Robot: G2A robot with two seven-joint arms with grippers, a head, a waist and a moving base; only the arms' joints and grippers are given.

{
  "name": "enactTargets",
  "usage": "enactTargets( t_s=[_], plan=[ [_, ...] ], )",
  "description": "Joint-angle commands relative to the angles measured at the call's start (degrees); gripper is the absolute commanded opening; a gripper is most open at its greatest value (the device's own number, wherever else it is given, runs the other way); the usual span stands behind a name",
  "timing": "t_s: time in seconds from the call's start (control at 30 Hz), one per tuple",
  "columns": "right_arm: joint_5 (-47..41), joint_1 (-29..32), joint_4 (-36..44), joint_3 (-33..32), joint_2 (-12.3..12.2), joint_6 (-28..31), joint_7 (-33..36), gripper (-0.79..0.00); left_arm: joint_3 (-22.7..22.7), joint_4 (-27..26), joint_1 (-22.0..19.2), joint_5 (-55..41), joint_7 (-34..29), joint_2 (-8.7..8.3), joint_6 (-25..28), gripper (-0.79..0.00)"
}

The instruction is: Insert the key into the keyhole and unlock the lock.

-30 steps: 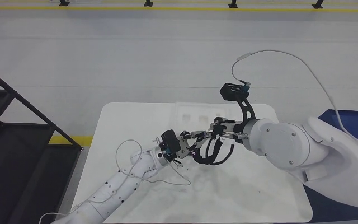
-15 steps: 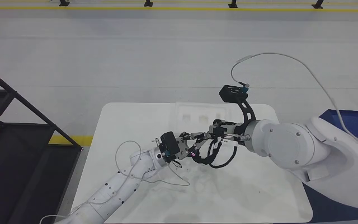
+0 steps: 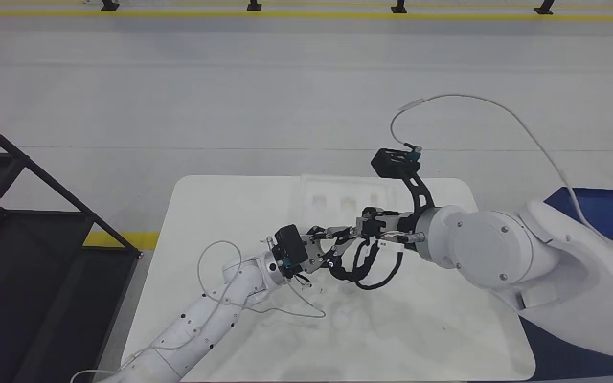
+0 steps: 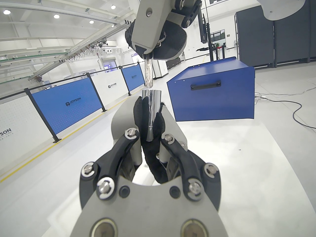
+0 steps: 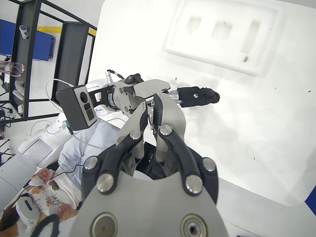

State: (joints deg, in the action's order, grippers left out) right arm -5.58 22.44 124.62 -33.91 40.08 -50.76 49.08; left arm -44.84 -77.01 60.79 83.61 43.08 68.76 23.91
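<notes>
Both held above the tabletop, the left gripper clamps the lock and the right gripper pinches the key, tip just off the lock's end.

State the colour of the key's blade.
Silvery metal; the key blade shows best in the left wrist view.

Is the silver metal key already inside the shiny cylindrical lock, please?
No, the silver metal key ends just short of the shiny cylindrical lock, blade exposed.
</notes>
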Motion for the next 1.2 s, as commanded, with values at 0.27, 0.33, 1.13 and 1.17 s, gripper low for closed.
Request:
enactTargets(
  t_s=[0.27,0.33,1.13,1.17],
  plan=[
    [2.0,0.0,-0.2,0.3,0.5,-0.6,1.2,-0.785,-0.7,0.0,0.4,0.6,0.0,0.35,0.6,-0.785],
    [2.2,0.1,-0.3,0.3,0.5,-0.6,1.4,-0.785,-0.8,0.0,0.4,0.7,0.0,0.42,0.8,-0.785],
    [4.7,1.4,-0.9,0.2,1.6,1.9,2.4,-0.785,-2.1,0.5,1.0,-0.2,0.3,1.34,2.9,-0.785],
    [5.3,1.3,-0.8,0.4,1.6,1.9,2.7,-0.785,-2.2,0.5,1.0,-0.2,0.3,1.38,3.0,-0.785]
  ],
)
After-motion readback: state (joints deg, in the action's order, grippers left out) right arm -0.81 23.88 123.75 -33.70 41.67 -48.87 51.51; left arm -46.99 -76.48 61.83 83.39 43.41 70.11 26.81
